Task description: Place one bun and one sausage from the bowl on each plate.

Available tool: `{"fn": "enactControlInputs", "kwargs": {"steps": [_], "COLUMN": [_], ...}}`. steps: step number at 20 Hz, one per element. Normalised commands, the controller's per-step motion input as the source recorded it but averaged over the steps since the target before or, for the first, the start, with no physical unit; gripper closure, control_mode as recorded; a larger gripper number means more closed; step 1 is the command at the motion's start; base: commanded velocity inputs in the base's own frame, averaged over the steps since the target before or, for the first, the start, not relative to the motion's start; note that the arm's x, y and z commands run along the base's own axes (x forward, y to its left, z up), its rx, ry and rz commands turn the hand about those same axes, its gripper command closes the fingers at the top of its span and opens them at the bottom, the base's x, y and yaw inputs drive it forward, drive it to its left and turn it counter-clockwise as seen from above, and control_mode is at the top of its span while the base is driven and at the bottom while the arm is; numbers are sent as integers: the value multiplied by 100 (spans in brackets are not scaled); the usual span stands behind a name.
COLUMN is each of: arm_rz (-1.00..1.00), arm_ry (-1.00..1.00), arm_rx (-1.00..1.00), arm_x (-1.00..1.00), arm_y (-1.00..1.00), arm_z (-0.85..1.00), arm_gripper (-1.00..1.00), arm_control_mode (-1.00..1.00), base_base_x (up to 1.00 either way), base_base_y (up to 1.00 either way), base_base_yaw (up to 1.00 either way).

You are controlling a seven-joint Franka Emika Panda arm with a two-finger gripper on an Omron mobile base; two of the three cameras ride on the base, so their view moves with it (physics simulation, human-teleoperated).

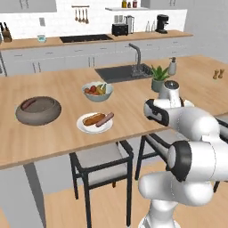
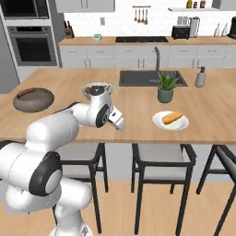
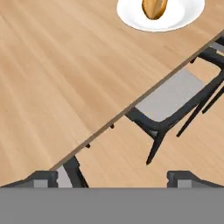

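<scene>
On tabletop (image 1: 58, 138): near plate (image 1: 84, 127) already holding bun (image 1: 93, 119) plus sausage (image 1: 105, 119); far plate (image 2: 183, 124) holding bun only. Fingers (image 3: 177, 177) spread wide, gripping nothing, hovering over tabletop edge. Next likely heading to bowl (image 1: 39, 116), grabbing remaining sausage (image 1: 28, 104).

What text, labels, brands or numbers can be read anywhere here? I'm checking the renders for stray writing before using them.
None: no readable word, number or sign stands on anything.
The oven, the toaster and the coffee machine carry no legible marking.
The jars on the shelf are too small and blurred to show any label.
The plates and the bowl are plain.
</scene>
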Motion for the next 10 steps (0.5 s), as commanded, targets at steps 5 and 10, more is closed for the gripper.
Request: {"fn": "enactControlInputs", "kwargs": {"steps": [5, 10], "arm_rz": [0, 0], "arm_ry": [0, 0], "arm_rx": [0, 0], "arm_x": [0, 0], "arm_y": [0, 0], "arm_z": [0, 0], "arm_gripper": [-100, -100], "arm_control_mode": [100, 100], "base_base_x": [-76, -8], "base_base_y": [100, 100], "base_base_yaw": [27, 1]}}
